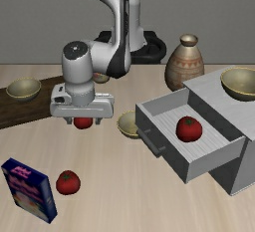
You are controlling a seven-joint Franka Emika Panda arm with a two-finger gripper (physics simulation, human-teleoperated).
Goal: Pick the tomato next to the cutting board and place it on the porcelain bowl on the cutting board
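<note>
1. Logged red on board-side tomato [84, 122], drawer tomato [189, 128], loose tomato [68, 182].
2. Dark brown on cutting board [15, 115]; pale wood grain on bench [120, 191].
3. Olive-tan on board bowl [24, 90], middle bowl [130, 125], cabinet-top bowl [239, 83].
4. Brown-cream bands on vase [186, 62]; grey on cabinet [231, 172]; blue on box [30, 187].

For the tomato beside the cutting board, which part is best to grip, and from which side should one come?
Probably its round middle, taken from straight above. The tomato is a ball resting on the table, so no side offers a handle, and the gripper hangs right over it. The cutting board lies at the exterior view's left.
</note>
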